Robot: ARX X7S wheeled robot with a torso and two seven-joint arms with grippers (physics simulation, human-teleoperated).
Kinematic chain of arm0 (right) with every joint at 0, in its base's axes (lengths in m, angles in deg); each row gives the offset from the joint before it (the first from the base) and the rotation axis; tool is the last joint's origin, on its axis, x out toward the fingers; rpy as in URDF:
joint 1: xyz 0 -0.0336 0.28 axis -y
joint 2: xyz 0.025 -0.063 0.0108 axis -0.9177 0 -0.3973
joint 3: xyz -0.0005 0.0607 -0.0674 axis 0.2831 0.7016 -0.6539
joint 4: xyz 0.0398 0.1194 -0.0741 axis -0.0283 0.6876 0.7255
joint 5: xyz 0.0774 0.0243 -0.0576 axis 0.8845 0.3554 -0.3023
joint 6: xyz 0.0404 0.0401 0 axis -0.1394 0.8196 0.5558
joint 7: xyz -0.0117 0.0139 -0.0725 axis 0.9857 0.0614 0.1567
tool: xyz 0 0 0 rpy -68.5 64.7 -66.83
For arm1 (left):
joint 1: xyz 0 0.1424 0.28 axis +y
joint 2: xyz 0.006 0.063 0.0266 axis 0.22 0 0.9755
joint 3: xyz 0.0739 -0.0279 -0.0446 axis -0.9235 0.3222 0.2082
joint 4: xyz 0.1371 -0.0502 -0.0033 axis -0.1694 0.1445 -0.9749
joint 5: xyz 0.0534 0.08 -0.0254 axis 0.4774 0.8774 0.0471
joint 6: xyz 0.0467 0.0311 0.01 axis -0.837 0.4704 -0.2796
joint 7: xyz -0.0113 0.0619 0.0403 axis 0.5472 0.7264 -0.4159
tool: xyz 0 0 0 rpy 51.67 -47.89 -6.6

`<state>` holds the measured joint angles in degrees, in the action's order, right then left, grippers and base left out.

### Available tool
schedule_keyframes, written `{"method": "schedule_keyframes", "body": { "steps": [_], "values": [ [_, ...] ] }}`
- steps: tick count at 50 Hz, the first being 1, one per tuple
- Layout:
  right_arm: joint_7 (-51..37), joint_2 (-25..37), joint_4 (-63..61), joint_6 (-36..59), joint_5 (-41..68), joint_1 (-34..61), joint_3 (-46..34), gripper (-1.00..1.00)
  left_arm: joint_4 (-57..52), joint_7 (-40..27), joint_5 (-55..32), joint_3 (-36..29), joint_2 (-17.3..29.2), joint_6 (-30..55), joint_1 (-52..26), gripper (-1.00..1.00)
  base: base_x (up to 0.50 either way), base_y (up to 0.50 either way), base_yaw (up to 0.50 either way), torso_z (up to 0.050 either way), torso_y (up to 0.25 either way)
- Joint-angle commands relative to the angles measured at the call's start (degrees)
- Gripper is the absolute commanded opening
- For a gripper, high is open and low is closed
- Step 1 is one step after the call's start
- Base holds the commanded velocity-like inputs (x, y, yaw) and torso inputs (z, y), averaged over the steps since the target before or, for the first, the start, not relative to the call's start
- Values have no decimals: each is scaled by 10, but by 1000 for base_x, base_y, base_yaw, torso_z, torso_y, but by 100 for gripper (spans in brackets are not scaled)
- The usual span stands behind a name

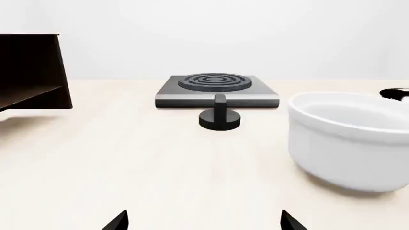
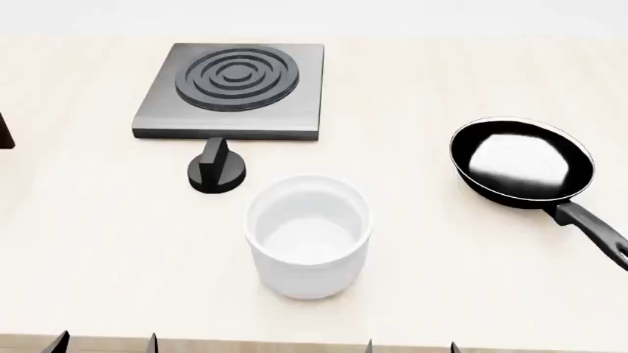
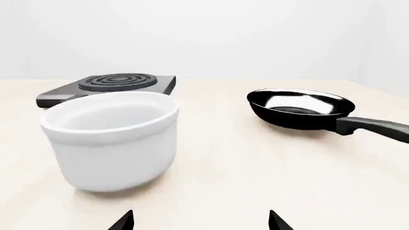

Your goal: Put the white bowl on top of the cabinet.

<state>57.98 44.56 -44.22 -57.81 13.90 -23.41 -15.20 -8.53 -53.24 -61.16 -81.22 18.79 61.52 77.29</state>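
The white bowl (image 2: 308, 235) stands upright on the pale table, in front of the stove plate. It also shows in the left wrist view (image 1: 351, 139) and the right wrist view (image 3: 112, 139). The cabinet (image 1: 32, 72) shows in the left wrist view as a dark brown box end; in the head view only a sliver (image 2: 4, 132) shows at the left edge. My left gripper (image 2: 103, 344) and right gripper (image 2: 410, 347) are both open and empty at the table's near edge, apart from the bowl. The left gripper (image 1: 204, 223) and right gripper (image 3: 199, 221) show only their tips in the wrist views.
A square grey stove plate (image 2: 234, 90) with rings lies behind the bowl, with a black knob (image 2: 216, 170) in front of it. A black frying pan (image 2: 522, 162) lies to the right, its handle (image 2: 593, 228) pointing toward the near right.
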Motion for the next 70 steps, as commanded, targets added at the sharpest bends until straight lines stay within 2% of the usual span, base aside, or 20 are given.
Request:
{"method": "schedule_keyframes", "body": {
  "steps": [1, 12, 23, 24, 27, 30, 37, 43, 52, 62, 70],
  "values": [
    [-12, 8, 2, 1, 8, 1, -12, 100, -5, -11, -9, -10, 9, 7, 0, 100, 0, 0, 0, 0, 0],
    [-44, 27, -17, 25, 26, 4, -27, 100, -19, -28, -23, -33, 31, 14, 3, 100, 0, 0, 0, 0, 0],
    [-75, 54, -162, 186, 20, 54, -17, 100, -109, -67, -34, -20, 41, 111, -26, 100, 0, 0, 0, 0, 0],
    [-79, 58, -176, 207, 22, 67, -11, 100, -131, -77, -38, -13, 40, 139, -39, 100, 0, 0, 0, 0, 0],
    [-87, 61, -207, 243, 32, 89, 4, 100, -147, -91, -33, -10, 43, 154, -60, 100, 0, 0, 0, 0, 0],
    [-106, 69, -249, 303, 33, 138, 27, 100, -154, -114, -48, 15, 40, 210, -116, 100, 0, 0, 0, 0, 0],
    [-128, 85, -302, 388, 51, 220, 80, 100, -182, -156, -63, 55, 45, 270, -211, 100, 0, 0, 0, 0, 0],
    [-135, 100, -308, 404, 54, 250, 102, 100, -175, -184, -77, 84, 44, 284, -260, 100, 0, 0, 0, 0, 0],
    [-150, 124, -326, 431, 62, 295, 158, 100, -123, -221, -102, 143, 54, 256, -351, 100, 0, 0, 0, 0, 0],
    [-153, 126, -312, 389, 68, 287, 188, 100, -127, -238, -118, 183, 72, 251, -357, 100, 0, 0, 0, 0, 0],
    [-171, 125, -301, 384, 63, 295, 203, 100, -105, -244, -119, 185, 74, 237, -358, 100, 0, 0, 0, 0, 0]
  ]
}}
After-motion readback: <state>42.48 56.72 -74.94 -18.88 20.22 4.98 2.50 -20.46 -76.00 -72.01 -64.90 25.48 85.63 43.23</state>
